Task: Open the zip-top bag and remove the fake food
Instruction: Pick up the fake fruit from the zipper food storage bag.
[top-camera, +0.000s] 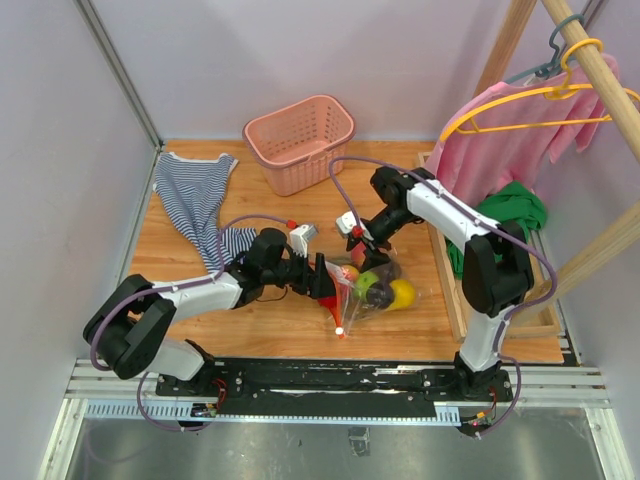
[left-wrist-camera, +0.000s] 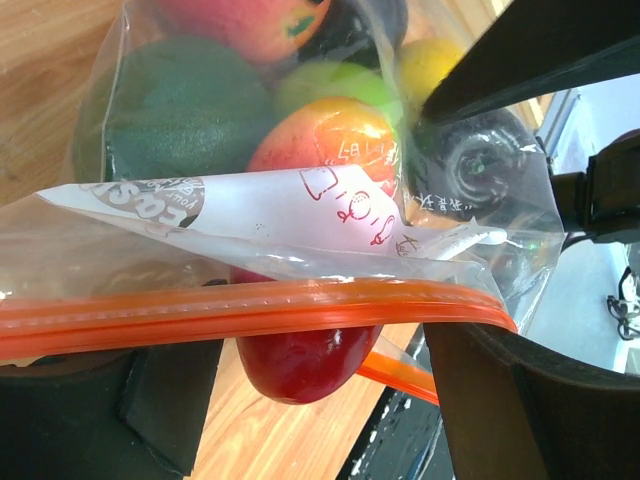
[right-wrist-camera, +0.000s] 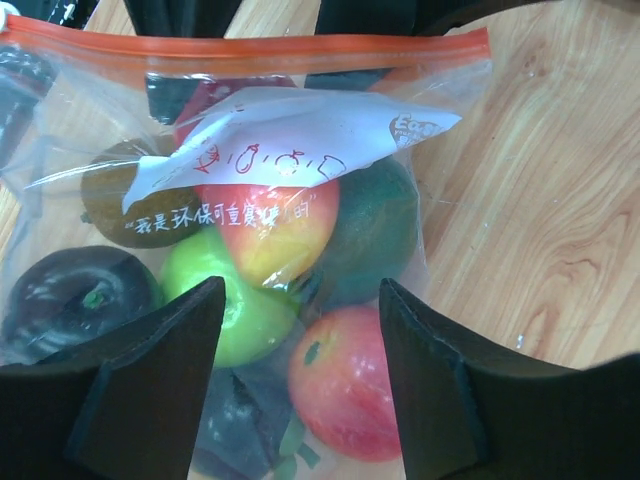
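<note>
The clear zip-top bag (top-camera: 378, 283) lies on the wooden table between my two grippers, full of fake food. My left gripper (top-camera: 326, 280) is open at the bag's mouth. The orange zip strip (left-wrist-camera: 250, 305) runs across both its fingers. A dark red fruit (left-wrist-camera: 300, 360) sits under the strip, between the fingers and clear of both. My right gripper (top-camera: 362, 245) is open over the bag's other end, its fingers (right-wrist-camera: 160, 350) either side of a red apple (right-wrist-camera: 345, 395). A light green fruit (right-wrist-camera: 235, 310), a dark green one (right-wrist-camera: 375, 240), a dark purple one (right-wrist-camera: 75, 295) and a white label (right-wrist-camera: 290, 140) show through the plastic.
A pink slotted basket (top-camera: 300, 140) stands at the back. A striped shirt (top-camera: 195, 200) lies at the left. A wooden frame (top-camera: 450, 290), green cloth (top-camera: 515, 210) and a pink shirt (top-camera: 520, 135) on a yellow hanger border the right side.
</note>
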